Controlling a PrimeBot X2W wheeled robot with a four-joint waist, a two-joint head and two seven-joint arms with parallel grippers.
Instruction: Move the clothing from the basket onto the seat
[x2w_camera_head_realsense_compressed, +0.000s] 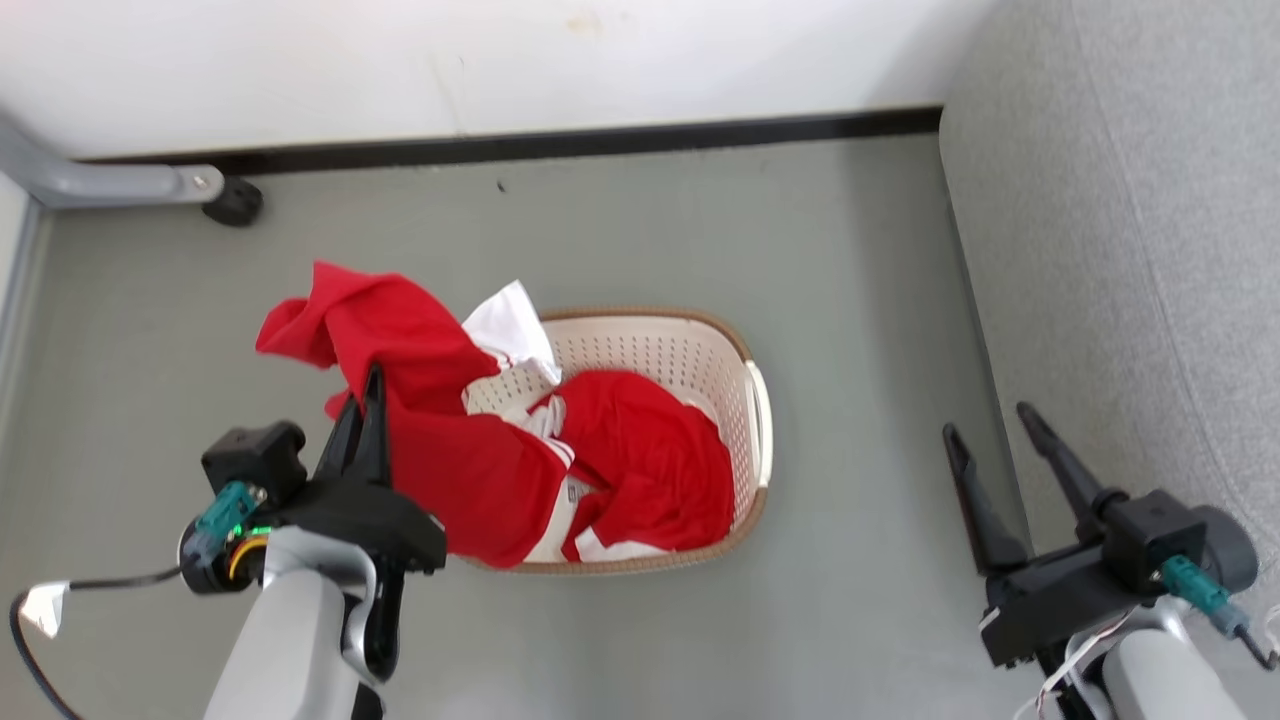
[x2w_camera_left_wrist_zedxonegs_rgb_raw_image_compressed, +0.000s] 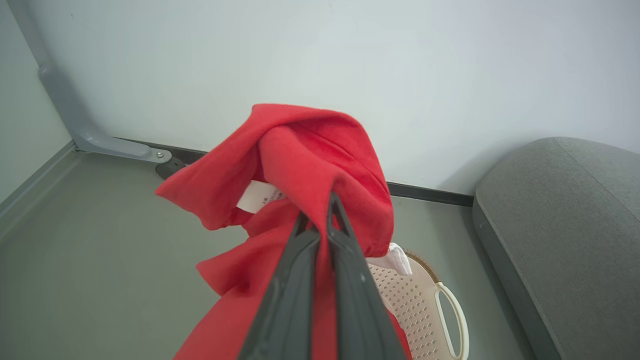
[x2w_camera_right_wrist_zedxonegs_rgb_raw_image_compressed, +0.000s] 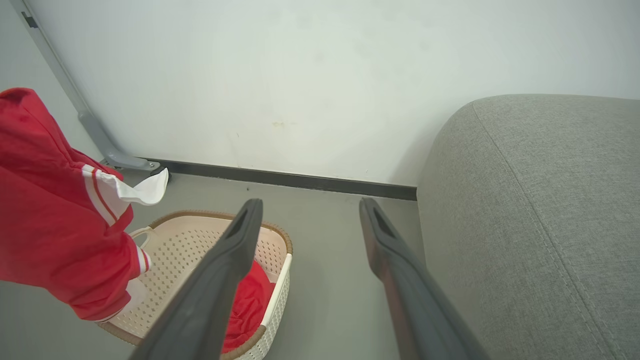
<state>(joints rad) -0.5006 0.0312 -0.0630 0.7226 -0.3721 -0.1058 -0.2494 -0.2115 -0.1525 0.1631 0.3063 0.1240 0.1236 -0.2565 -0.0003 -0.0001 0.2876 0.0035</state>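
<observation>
Seat (x2w_camera_head_realsense_compressed: 1130, 250) lies just beside the right tool (x2w_camera_head_realsense_compressed: 987, 420), whose fingers stand spread and empty. Basket (x2w_camera_head_realsense_compressed: 650, 345) sits between the two tools with one red garment (x2w_camera_head_realsense_compressed: 650, 460) inside, while the left tool (x2w_camera_head_realsense_compressed: 372, 375), pressed together, pinches a second garment (x2w_camera_head_realsense_compressed: 400, 330) hanging over the basket's near edge.

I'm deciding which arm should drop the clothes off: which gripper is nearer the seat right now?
Right. The right gripper hangs open just beside the seat. The left gripper, shut on a red garment, is on the far side of the basket.
</observation>
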